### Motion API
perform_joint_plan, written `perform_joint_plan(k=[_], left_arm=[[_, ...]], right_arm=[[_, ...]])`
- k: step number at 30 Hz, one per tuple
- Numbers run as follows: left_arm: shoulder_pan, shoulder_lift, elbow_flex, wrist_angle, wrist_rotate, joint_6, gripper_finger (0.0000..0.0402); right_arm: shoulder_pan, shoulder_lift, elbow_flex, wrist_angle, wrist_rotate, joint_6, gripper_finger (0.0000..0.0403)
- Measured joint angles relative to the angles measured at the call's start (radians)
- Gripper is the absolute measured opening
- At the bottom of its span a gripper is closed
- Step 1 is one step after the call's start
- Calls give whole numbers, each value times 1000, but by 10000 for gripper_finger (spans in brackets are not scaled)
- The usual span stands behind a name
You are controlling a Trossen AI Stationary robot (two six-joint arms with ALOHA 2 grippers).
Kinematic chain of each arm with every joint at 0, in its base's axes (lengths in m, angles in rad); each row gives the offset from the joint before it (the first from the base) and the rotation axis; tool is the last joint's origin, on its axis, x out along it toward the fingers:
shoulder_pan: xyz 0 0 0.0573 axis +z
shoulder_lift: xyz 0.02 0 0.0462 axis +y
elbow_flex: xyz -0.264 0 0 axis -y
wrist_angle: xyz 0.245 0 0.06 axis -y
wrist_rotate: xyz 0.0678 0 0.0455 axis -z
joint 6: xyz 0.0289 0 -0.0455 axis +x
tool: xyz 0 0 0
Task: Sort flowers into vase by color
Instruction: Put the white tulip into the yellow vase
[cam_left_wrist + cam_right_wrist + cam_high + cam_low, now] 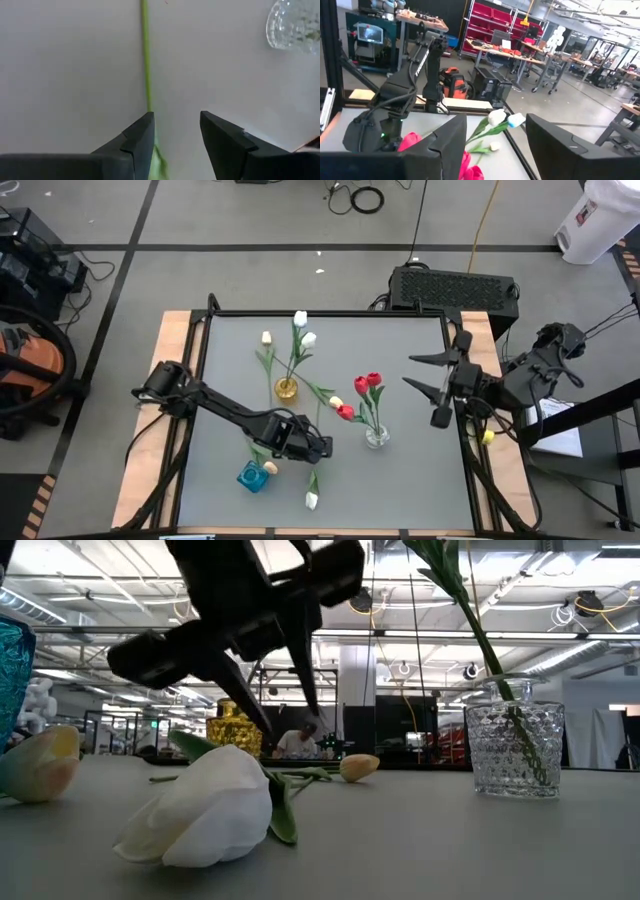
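A white tulip (pixel 312 500) lies flat on the table near the front edge, head (pixel 210 805) toward the front. Its thin green stem (pixel 145 60) runs away under my left gripper (pixel 325 448). That gripper hangs open just over the stem, slanting down, with the stem beside one finger (pixel 137 140). A pale yellow tulip head (pixel 270 467) lies by the blue vase (pixel 252 476). White tulips (pixel 300 320) stand in the gold vase (pixel 287 388), red ones (pixel 368 383) in the clear glass vase (pixel 376 435). My right gripper (pixel 408 371) waits open, raised at the table's right side.
A yellow tulip lies on the table between the gold and glass vases. Another pale yellow tulip (pixel 266 338) lies just left of the gold vase. The glass vase (pixel 295 25) stands close to my left gripper, on its right.
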Motion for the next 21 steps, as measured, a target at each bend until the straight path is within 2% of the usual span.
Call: perform_joint_plan(k=[10, 21], left_arm=[[-30, 16, 0, -1, -7, -156, 166], [-51, 16, 0, 25, -32, -158, 166]], right_arm=[[0, -54, 0, -98, 8, -1, 196], [0, -85, 0, -87, 10, 3, 196]])
